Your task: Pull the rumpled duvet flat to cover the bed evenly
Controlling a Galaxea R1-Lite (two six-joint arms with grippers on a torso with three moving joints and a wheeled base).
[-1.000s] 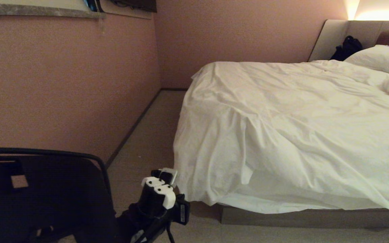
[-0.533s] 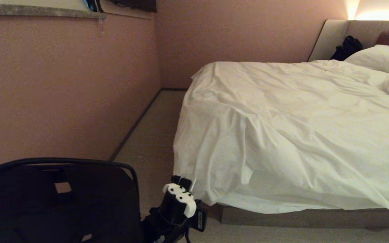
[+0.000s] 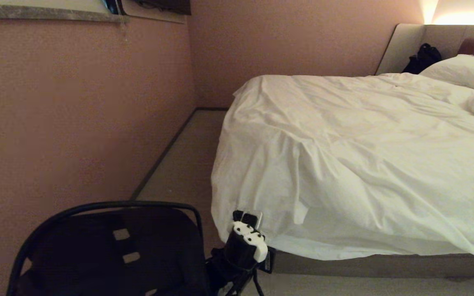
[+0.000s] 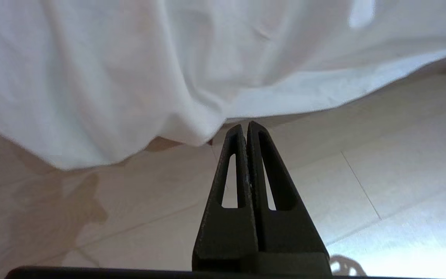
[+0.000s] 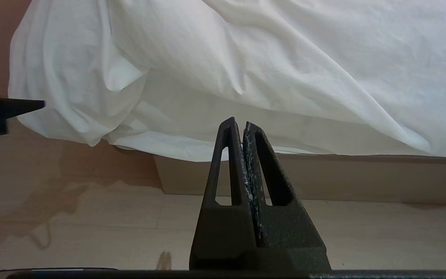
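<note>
The white duvet (image 3: 364, 144) lies wrinkled over the bed (image 3: 385, 265) and hangs over the near foot corner, almost down to the floor. My left gripper (image 3: 248, 215) is low at that corner, shut and empty. In the left wrist view its closed tips (image 4: 245, 126) sit just under the duvet's hanging hem (image 4: 192, 135); whether they touch the hem does not show. My right gripper (image 5: 238, 123) is shut and empty, facing the duvet's draped edge (image 5: 265, 58) and the bed base (image 5: 323, 174) from a distance. It is outside the head view.
A large black shape with a curved rim (image 3: 109, 246) fills the near left by my left arm. A pink wall (image 3: 76, 115) leaves a narrow floor strip (image 3: 183, 164) beside the bed. A pillow (image 3: 463, 72) and a black bag (image 3: 424, 57) lie by the headboard (image 3: 405, 45).
My left arm has swung right, from the open floor to the duvet's hanging corner. The black rimmed shape has moved right with it. The duvet has not moved.
</note>
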